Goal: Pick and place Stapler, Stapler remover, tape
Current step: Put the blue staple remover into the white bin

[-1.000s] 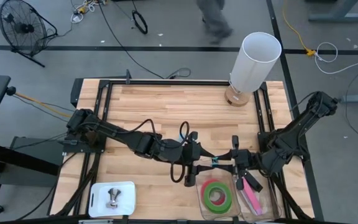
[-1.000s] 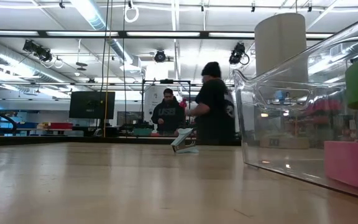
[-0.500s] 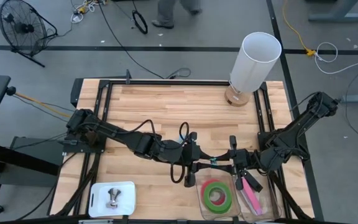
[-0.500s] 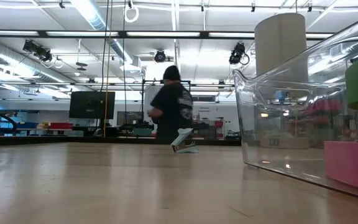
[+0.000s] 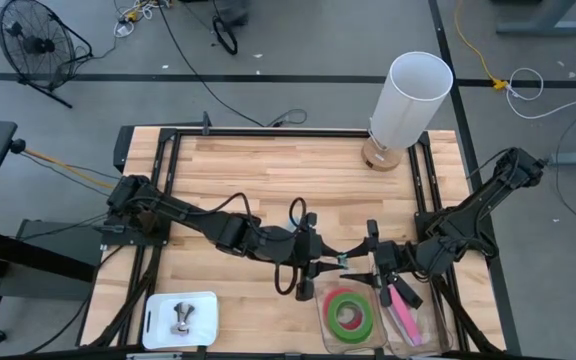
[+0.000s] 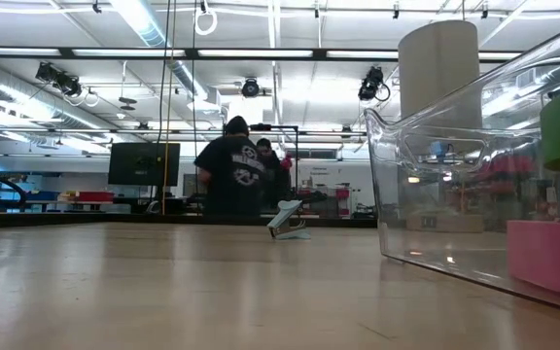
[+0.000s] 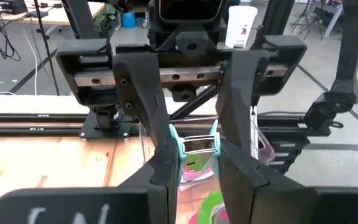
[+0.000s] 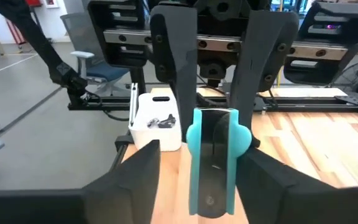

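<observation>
A teal stapler remover (image 8: 213, 158) hangs in the air between my two grippers, over the table's near middle and just beyond the clear bin (image 5: 420, 338). My left gripper (image 5: 325, 266) comes from the left and is shut on it. My right gripper (image 5: 365, 266) faces it from the right, open, its fingers (image 8: 143, 163) standing on either side of the remover. A green tape roll (image 5: 347, 312) lies flat in the bin, with a long pink thing (image 5: 403, 308) beside it. I cannot make out the stapler. My left gripper pinches the stapler remover between its two fingers (image 7: 161, 163), one on each teal side (image 8: 190, 138). The fingers reach in level from the table's left. The remover is lifted clear of the table, its metal-jawed end (image 7: 197, 145) toward the left wrist camera.
A white tray (image 5: 158, 318) holding a small metal thing stands at the near left. A tall white cylinder on a wooden base (image 5: 408, 98) stands at the far right. People move about in the room behind the table (image 6: 233, 170).
My right gripper has opened and let go of the stapler remover, which stays where it was in my left gripper. Neither arm has moved far. A person has walked across the room behind the table.
</observation>
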Robot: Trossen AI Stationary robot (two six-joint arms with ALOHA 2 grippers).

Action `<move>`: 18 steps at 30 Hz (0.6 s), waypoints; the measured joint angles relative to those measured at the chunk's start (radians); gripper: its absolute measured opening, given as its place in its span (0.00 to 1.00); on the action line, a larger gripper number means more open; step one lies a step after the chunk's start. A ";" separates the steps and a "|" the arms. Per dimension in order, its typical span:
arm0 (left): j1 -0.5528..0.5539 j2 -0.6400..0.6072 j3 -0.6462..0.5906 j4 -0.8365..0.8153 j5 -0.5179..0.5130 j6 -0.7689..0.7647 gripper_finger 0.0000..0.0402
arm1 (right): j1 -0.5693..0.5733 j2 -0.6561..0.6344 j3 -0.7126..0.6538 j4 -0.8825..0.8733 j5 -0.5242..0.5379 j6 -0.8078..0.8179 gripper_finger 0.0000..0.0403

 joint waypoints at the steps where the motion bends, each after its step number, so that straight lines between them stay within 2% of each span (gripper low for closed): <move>1: -0.001 0.000 0.000 -0.010 -0.001 -0.001 0.21 | 0.000 0.000 0.000 -0.007 -0.004 0.003 0.49; 6: -0.009 0.000 0.000 -0.118 -0.017 -0.052 0.21 | 0.000 0.000 0.000 -0.066 -0.013 0.028 0.53; 9: -0.032 0.003 -0.002 -0.208 -0.070 -0.080 0.21 | 0.001 -0.005 0.000 -0.128 -0.015 0.070 0.52; 16: -0.120 0.003 -0.002 -0.335 -0.126 -0.183 0.21 | 0.001 -0.005 0.000 -0.293 -0.016 0.168 0.49; 18: -0.157 0.002 -0.002 -0.399 -0.170 -0.239 0.21 | 0.001 -0.005 0.000 -0.317 -0.016 0.191 0.48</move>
